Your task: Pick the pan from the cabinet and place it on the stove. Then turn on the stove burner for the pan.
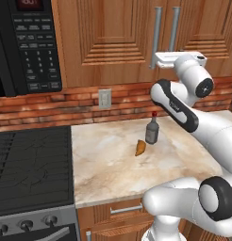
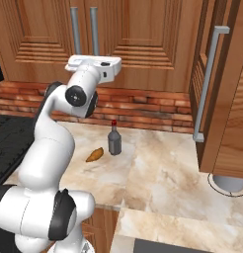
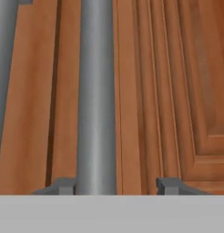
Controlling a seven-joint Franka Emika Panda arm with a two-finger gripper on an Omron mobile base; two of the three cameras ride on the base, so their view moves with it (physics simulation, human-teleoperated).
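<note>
The cabinet (image 1: pixel 108 37) above the counter has both raised-panel doors closed, and the pan is hidden. My gripper (image 3: pixel 117 185) is at the right-hand silver bar handle (image 3: pixel 95 91) of the middle pair. Its jaws stand around the bar. The left fingertip (image 3: pixel 63 185) is against the bar, while the right one is a gap away, so the gripper is open. In the base views my white hand (image 1: pixel 179 59) (image 2: pixel 94 63) reaches to the lower part of that handle (image 2: pixel 94 27). The black stove (image 1: pixel 28 169) with its knobs (image 1: pixel 26 225) is at lower left.
A dark bottle with a red cap (image 1: pixel 152 131) (image 2: pixel 114 141) and a small orange food item (image 1: pixel 140 148) (image 2: pixel 95 154) are on the marble counter (image 1: pixel 108 164). A black microwave (image 1: pixel 23 42) hangs over the stove. A wooden door with a bar handle (image 2: pixel 207 84) juts out at the right.
</note>
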